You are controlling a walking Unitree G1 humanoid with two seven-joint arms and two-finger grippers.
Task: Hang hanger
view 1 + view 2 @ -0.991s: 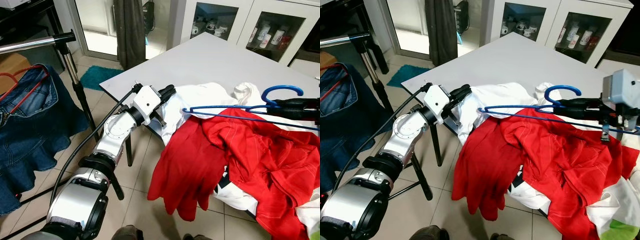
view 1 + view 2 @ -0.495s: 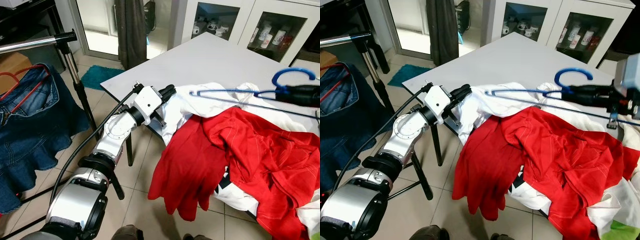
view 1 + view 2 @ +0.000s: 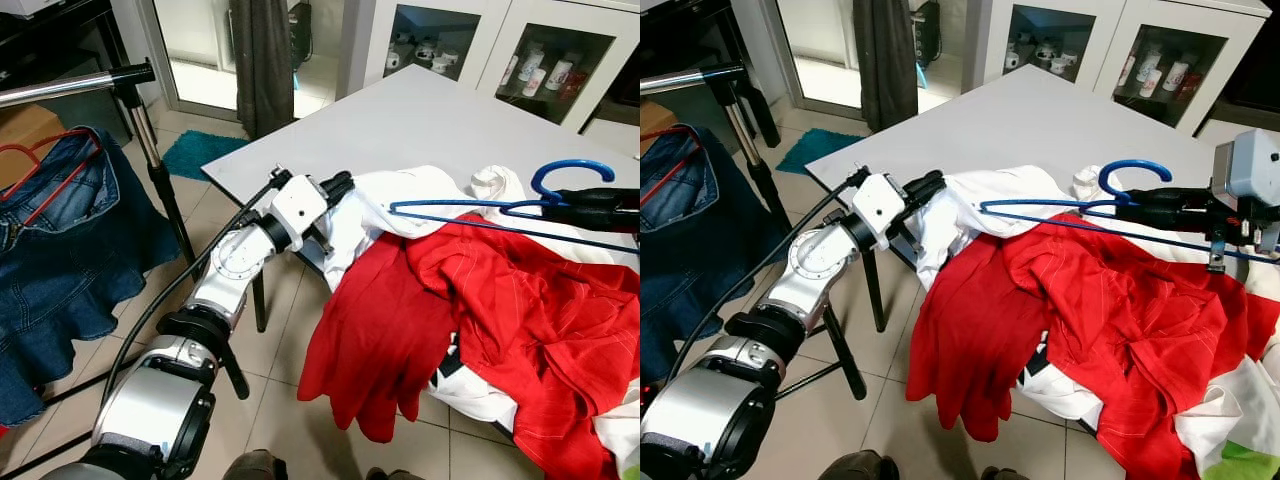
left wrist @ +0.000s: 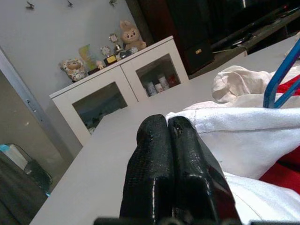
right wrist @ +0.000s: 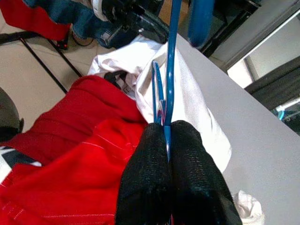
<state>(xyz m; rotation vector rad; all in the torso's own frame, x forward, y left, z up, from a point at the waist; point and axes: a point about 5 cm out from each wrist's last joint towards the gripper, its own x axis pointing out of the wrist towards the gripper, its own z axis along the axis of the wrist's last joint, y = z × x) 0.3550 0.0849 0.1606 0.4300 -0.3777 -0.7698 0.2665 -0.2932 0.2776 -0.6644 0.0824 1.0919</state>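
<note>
Right pincer, right edge of frame, is clamped tight on the blue hanger just below its hook; thin wire frame hovers level over the clothes pile. Left pincer, frame centre, fingers pressed together on a fold of white shirt at the worktop edge.

Risks: hanger's long lower bar could snag the soft, crumpled red garment and drag it along. Smooth wire may also pivot in the grip. Chrome rail, upper left, is well apart, so a long swing.
</note>
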